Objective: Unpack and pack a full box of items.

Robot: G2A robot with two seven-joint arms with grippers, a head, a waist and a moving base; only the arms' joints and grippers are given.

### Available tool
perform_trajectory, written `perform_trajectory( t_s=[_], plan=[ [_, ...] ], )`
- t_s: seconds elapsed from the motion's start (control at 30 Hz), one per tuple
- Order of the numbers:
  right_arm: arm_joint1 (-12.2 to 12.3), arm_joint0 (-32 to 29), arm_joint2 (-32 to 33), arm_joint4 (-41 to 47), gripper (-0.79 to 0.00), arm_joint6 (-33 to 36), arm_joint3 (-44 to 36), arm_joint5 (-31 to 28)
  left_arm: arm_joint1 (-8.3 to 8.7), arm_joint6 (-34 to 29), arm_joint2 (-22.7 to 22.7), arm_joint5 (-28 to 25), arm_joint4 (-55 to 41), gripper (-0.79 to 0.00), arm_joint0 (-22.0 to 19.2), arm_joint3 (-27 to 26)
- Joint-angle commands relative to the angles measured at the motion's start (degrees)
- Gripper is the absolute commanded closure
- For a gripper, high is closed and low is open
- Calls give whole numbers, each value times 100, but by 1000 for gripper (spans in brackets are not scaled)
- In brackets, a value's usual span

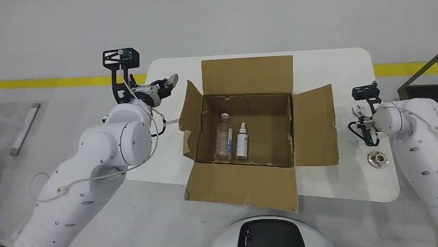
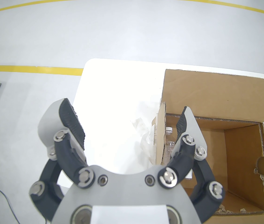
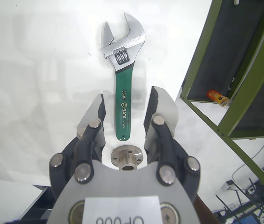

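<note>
We judge the unpacking half to be in hand: the cardboard box [image 1: 311, 127] stands open in the middle of the table [image 1: 342, 62] with a clear bottle [image 1: 223, 137] and a white spray bottle [image 1: 241, 142] lying side by side on its floor, while an adjustable wrench [image 3: 122, 54] and a metal flange [image 3: 126, 157] lie on the table well apart from the box. The right gripper [image 3: 127, 96] straddles the wrench's green handle, fingers apart, with a gap showing on each side. The left gripper [image 2: 126, 111] is spread wide, holds nothing, and hangs just beside the box's near flap. The next move, we think, calls for the right gripper to close on the wrench's handle. We cannot tell how high the right pads sit above the table. From the left wrist the flap and a finger hide most of the clear bottle, and the pale crumpled material beside the box is hard to make out.
</note>
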Motion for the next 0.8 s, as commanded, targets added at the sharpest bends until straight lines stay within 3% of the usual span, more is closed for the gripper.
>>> perform_trajectory(
  t_s=[0.0,0.43,0.77],
  plan=[
    [-1,11,-10,2,-308,-20,17,0,0,0,0,0,0,-785,0,0],
    [18,-76,71,136,-314,-254,-13,-90,0,0,0,0,0,-785,0,0],
    [39,-143,117,177,-274,-315,8,-123,0,0,0,0,0,-785,0,0]
  ],
)
